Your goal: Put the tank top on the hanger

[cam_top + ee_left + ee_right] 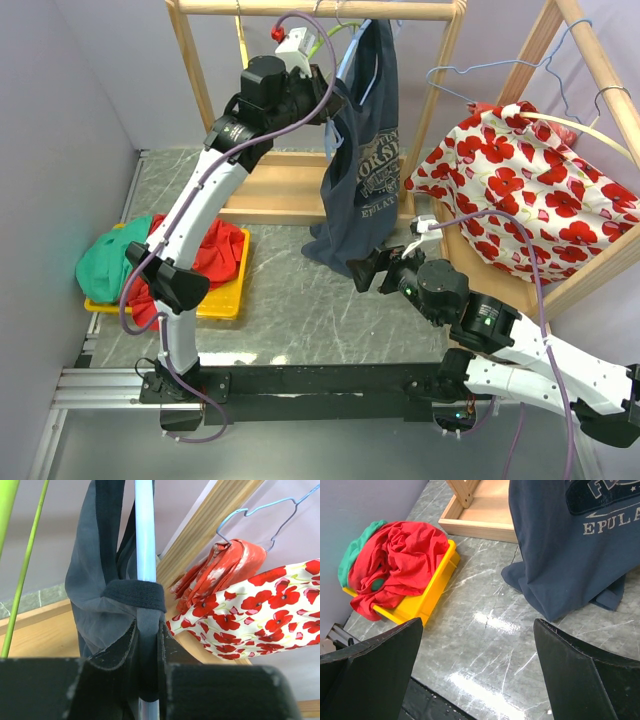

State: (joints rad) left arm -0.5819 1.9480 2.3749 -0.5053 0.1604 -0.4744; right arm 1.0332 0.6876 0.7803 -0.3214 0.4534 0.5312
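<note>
Navy tank top (365, 170) hangs limp beneath the top rail of the wooden rack (300, 8), its soft hem pooling on the marbled table (495, 645) at the rack's foot. We judge one wide strap sits on the thin, smooth pale-blue hanger (146, 530). Our left gripper (147, 635) pinches bar and strap together. Our right gripper (476, 630), spread wide below the rack, stays idle.

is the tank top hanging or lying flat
Hanging: the tank top droops from the hanger held in the left gripper, its hem bunched on the table.
</note>
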